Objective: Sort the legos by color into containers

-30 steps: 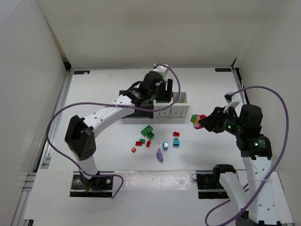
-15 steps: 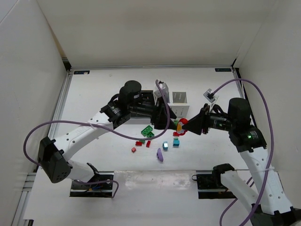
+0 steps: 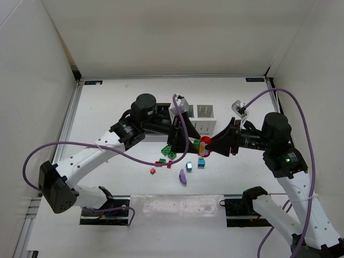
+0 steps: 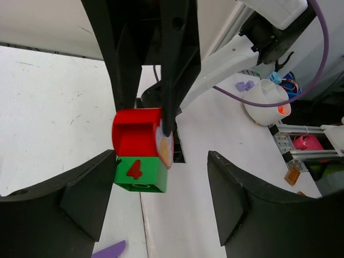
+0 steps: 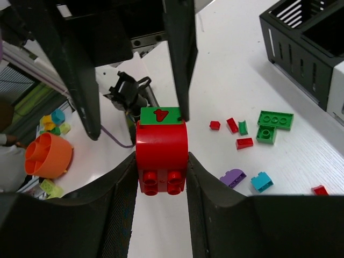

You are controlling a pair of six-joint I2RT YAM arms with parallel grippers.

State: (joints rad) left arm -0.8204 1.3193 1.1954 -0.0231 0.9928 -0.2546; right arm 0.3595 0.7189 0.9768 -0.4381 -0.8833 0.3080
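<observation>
Jaws: right gripper (image 5: 161, 161) clamped on a red brick (image 5: 161, 148) with a green brick (image 5: 159, 115) joined to it, left gripper (image 4: 161, 161) apart astride this 2-brick stack, mid-air before the containers (image 3: 205, 110); risk: an off-centre pinch may twist the stack loose onto the tabletop (image 3: 118, 97) among loose legos (image 3: 170, 152).

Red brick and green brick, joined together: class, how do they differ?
The red brick is rounded and clamped by the right gripper; the green brick is boxy, flanked by the open left gripper. The green brick bears a red numeral; the red brick shows none. Both are joined.
</observation>
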